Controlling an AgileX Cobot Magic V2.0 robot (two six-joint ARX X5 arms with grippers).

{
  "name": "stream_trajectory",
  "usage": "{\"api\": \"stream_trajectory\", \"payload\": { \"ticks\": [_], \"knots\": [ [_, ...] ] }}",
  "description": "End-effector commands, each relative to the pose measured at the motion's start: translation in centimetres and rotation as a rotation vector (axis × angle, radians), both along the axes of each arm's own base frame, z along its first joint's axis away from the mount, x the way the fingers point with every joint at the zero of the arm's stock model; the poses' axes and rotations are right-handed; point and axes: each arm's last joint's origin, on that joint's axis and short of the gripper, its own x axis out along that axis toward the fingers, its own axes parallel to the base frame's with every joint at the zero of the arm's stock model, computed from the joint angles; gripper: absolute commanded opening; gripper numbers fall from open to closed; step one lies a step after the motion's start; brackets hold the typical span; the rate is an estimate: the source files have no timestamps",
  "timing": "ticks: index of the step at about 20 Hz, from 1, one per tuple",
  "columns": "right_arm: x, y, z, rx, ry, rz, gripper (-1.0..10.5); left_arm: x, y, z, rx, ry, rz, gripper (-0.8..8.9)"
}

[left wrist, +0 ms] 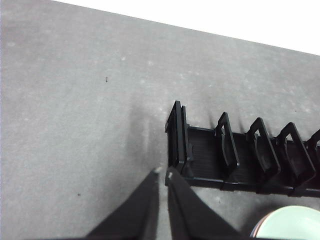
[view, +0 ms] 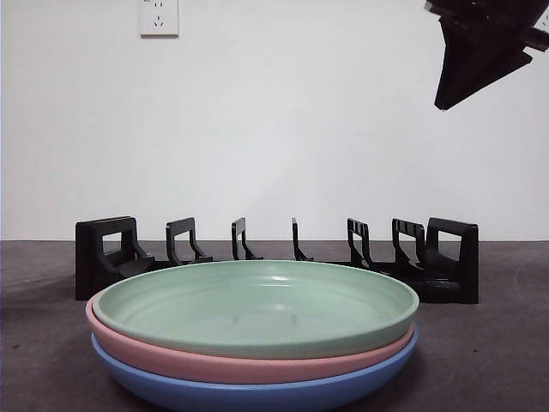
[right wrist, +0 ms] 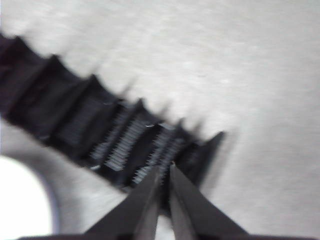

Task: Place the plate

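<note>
Three plates are stacked at the table's front: a green plate (view: 257,305) on top, a pink plate (view: 249,365) under it and a blue plate (view: 257,395) at the bottom. Behind them stands a black slotted rack (view: 274,253). My left gripper (left wrist: 162,171) is shut and empty, hovering near one end of the rack (left wrist: 240,155), with the green plate's edge (left wrist: 292,225) beside it. My right gripper (right wrist: 166,167) is also shut and empty, above the rack's other end (right wrist: 100,130) in a blurred view. Its black tip (view: 446,101) shows high at the right in the front view.
A white wall with a power socket (view: 159,17) rises behind the rack. Grey tabletop (left wrist: 75,125) stretches beyond both ends of the rack.
</note>
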Motion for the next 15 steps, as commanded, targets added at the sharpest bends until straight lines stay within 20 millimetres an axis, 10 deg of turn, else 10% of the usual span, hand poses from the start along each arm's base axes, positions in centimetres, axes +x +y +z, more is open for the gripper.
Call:
{"api": "stream_trajectory", "payload": {
  "ticks": [1,10,15],
  "knots": [
    [0.1,0.2,0.3,0.030,0.003,0.010,0.2,-0.2,0.0,0.8,-0.001,-0.036,-0.004,0.08],
    [0.6,0.4,0.9,0.048,-0.074,0.013,0.2,-0.6,0.5,0.1,0.134,-0.114,-0.037,0.08],
    [0.9,0.4,1.3,0.061,-0.129,0.013,0.2,-2.0,2.1,-7.4,0.190,-0.335,0.086,0.08]
  ]
}}
